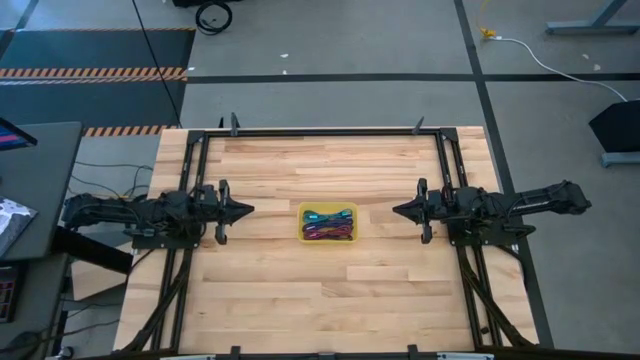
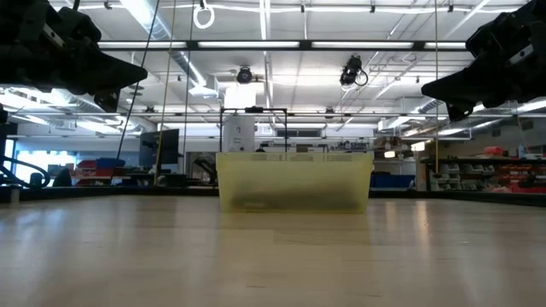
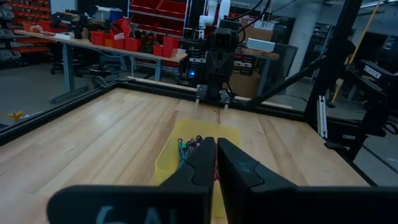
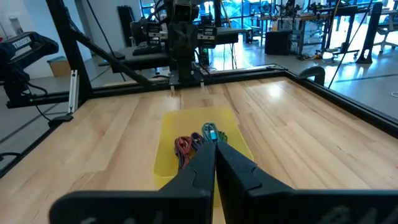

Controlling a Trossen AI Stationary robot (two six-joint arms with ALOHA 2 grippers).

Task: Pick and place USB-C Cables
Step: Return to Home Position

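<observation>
The yellow container holds the bundled USB-C cables.

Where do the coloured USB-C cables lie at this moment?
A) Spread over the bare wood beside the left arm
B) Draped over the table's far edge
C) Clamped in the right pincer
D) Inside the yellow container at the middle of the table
D: the high view shows the USB-C cables bundled inside the yellow container, which sits between the left pincer and the right pincer, both shut and empty.
</observation>
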